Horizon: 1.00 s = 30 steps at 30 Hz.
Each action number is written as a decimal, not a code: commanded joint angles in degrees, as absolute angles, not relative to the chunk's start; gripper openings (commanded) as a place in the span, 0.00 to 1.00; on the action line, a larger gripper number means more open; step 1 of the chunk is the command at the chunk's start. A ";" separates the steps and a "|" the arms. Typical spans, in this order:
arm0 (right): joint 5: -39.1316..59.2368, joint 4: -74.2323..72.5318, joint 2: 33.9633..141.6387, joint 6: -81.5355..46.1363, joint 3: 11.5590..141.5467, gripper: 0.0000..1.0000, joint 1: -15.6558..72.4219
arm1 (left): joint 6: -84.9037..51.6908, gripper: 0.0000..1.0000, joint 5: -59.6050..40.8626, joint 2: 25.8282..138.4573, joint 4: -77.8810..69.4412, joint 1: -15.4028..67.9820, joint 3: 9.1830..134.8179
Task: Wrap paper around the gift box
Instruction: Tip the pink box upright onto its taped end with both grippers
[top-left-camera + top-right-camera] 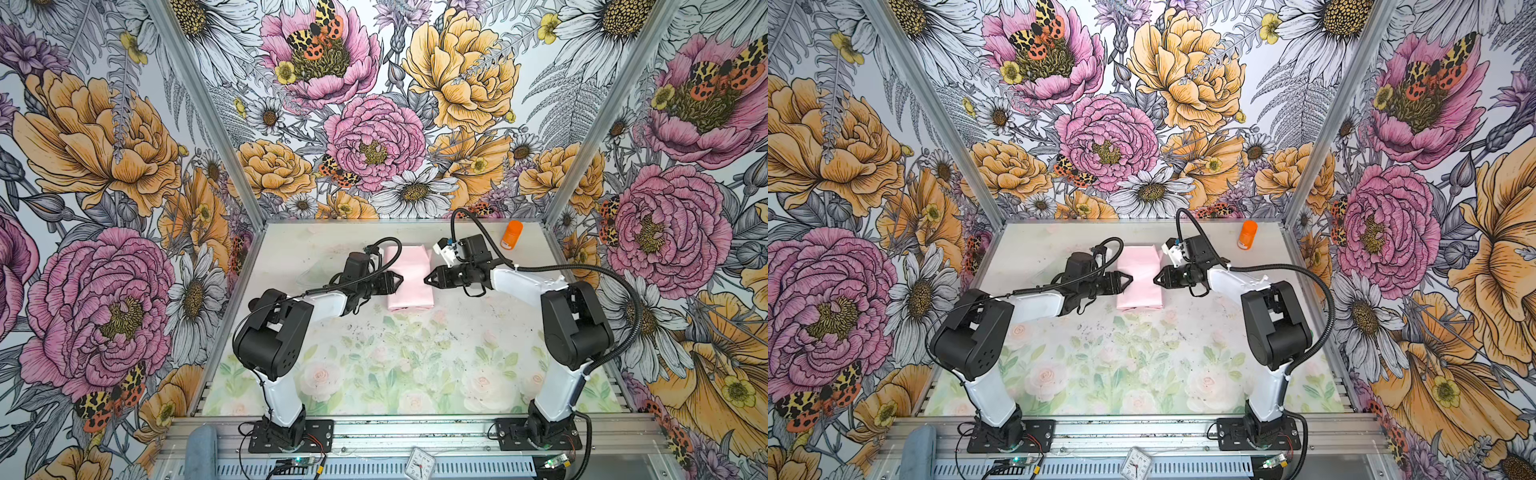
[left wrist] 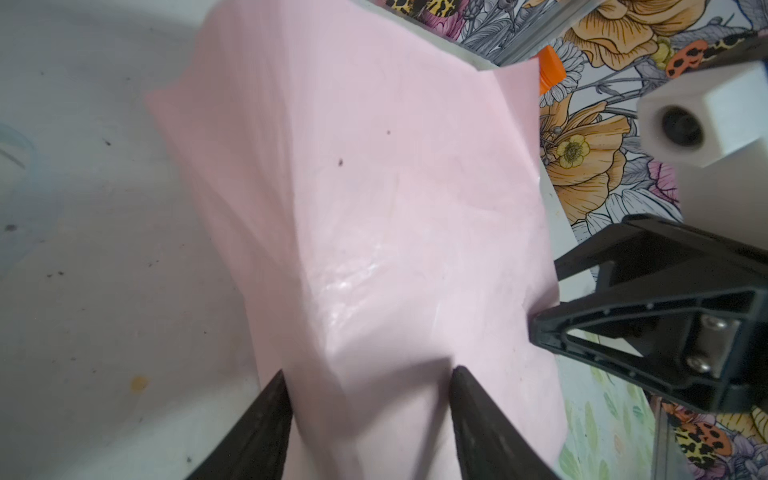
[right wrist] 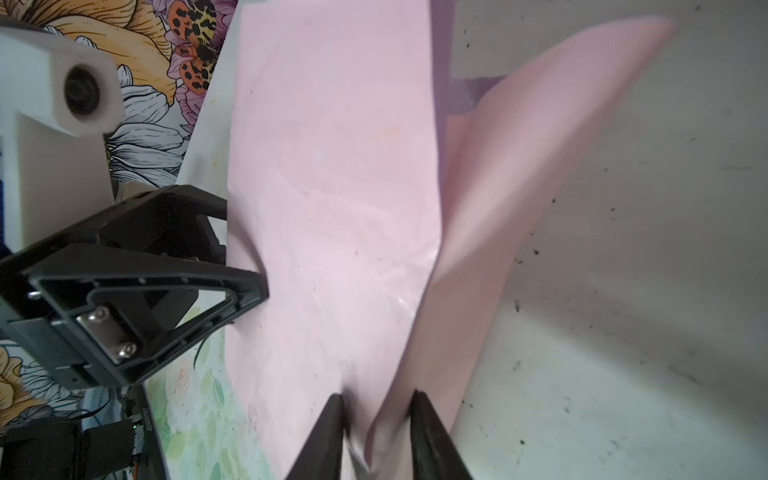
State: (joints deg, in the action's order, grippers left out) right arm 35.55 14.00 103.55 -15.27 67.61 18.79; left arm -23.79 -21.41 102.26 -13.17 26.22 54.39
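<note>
On the right side, the right gripper (image 3: 376, 399) pinches a fold of the paper (image 1: 409, 286), a pale pink bundle lying mid-way across the table (image 1: 374, 332), while the left gripper (image 2: 368, 372) straddles its opposite side, jaws partly apart; we cannot tell whether it grips, and the gift box is hidden.

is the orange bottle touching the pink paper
No, in a top view the orange bottle stands well apart from the paper, near the back right corner of the table.

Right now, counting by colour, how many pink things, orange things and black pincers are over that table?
Pale pink folded paper sheet: 1
Orange plastic cylinder: 1
Black pincers, left gripper and right gripper: 2
Total: 4
</note>
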 commanded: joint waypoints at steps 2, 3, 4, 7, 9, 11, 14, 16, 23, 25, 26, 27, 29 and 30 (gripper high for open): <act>34.03 0.05 97.83 -13.18 61.44 0.29 20.49 | -15.69 0.61 -24.04 98.67 -20.18 30.59 53.72; 33.54 -1.48 96.81 -12.95 59.71 0.29 20.48 | -14.71 0.61 -23.24 98.31 -20.90 31.03 52.96; 32.97 -2.80 95.75 -12.59 58.07 0.28 20.61 | -13.77 0.61 -22.26 97.96 -22.03 31.56 52.01; 31.87 -6.71 93.12 -11.54 53.40 0.28 20.67 | -11.60 0.61 -19.70 97.64 -27.37 33.16 48.35; 31.64 -8.59 91.43 -10.99 50.60 0.28 20.67 | -10.48 0.61 -18.26 97.48 -29.87 34.24 46.22; 31.23 -10.25 89.69 -10.59 47.75 0.28 20.76 | -8.84 0.61 -16.22 96.86 -32.57 35.49 43.62; 30.55 -13.69 86.96 -10.77 43.04 0.28 21.01 | -6.34 0.62 -12.42 95.06 -36.88 37.57 38.98; 29.84 -16.10 85.11 -11.21 39.64 0.28 21.42 | -5.27 0.62 -9.69 93.77 -38.83 38.93 36.23; 26.06 -20.98 78.70 -12.11 29.59 0.27 24.38 | -3.49 0.63 -4.10 91.05 -44.98 42.68 28.56; 24.71 -22.39 76.68 -13.01 26.57 0.29 25.08 | -3.69 0.63 -2.42 90.29 -45.78 43.67 26.36; 24.29 -22.96 75.74 -13.57 25.28 0.30 25.28 | -3.82 0.64 -1.56 89.96 -45.92 44.21 25.53; 23.88 -23.45 74.41 -14.29 23.89 0.32 25.38 | -4.31 0.66 -0.64 89.38 -45.88 44.60 24.51; 22.63 -24.31 70.98 -15.93 21.16 0.35 25.49 | -5.99 0.71 0.94 87.70 -46.52 44.99 22.29; 21.81 -24.52 68.60 -16.66 19.79 0.37 25.49 | -6.91 0.72 1.72 86.57 -46.99 45.13 21.05</act>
State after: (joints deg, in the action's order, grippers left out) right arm 24.25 -20.40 73.47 -14.22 22.17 25.15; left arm -5.28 -1.61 89.41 -43.38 44.62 23.51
